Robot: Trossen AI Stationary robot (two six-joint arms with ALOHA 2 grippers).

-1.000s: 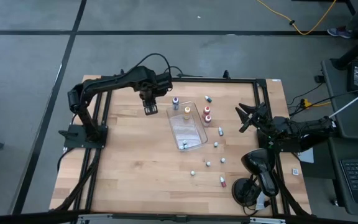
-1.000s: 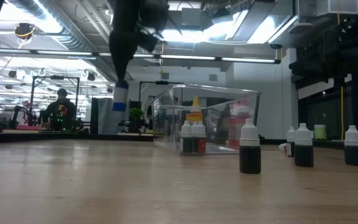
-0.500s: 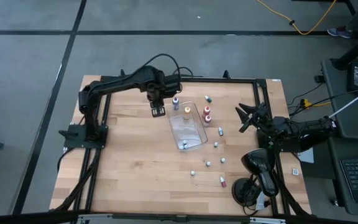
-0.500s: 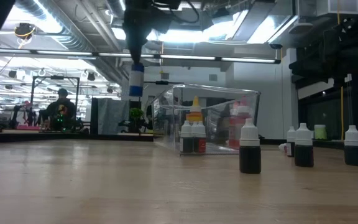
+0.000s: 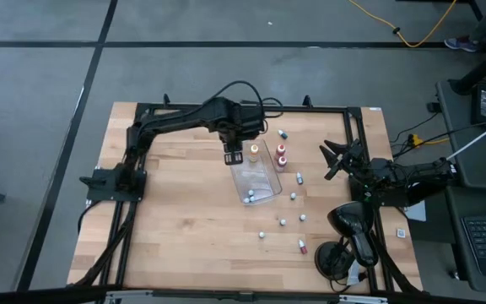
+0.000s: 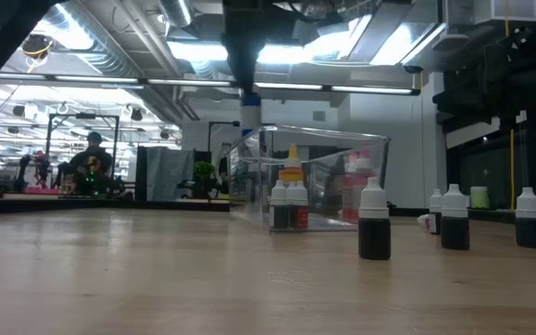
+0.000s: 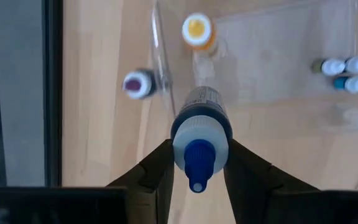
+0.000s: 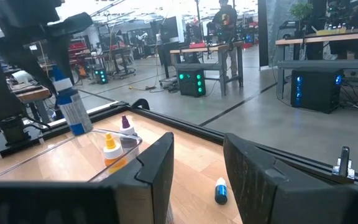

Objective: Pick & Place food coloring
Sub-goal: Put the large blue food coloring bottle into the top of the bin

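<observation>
the left pincer (image 5: 231, 155) hangs over the far end of the clear tray (image 5: 267, 192), its two dark fingers (image 7: 156, 175) pinching a blue-capped bottle (image 7: 199, 137) of food coloring. in the left wrist view that bottle sits squarely between the fingers, above the tray's short far wall. just outside that wall a purple-capped bottle (image 7: 139, 84) stands on the tabletop (image 5: 175, 219), and just inside it stands an orange-capped bottle (image 7: 197, 30). at the tray's near end a small cluster of white-capped bottles (image 7: 344, 73) stands inside it.

in the low view the left arm comes down from above behind the tray, and the held bottle shows just under the arm.

just right of the tray two red bottles (image 5: 281, 154) stand side by side. more small bottles are scattered over the tabletop to the right and nearer: one lying near the far rail (image 5: 283, 133), one beside the tray (image 5: 299, 178), and several loose ones (image 5: 283, 222) toward the near edge, with a reddish one (image 5: 302, 246) closest to the front.

the right pincer (image 5: 334, 158) waits at the tabletop's right side, well apart from the tray, holding nothing, its fingers (image 8: 153, 169) spread with a gap between them.
</observation>
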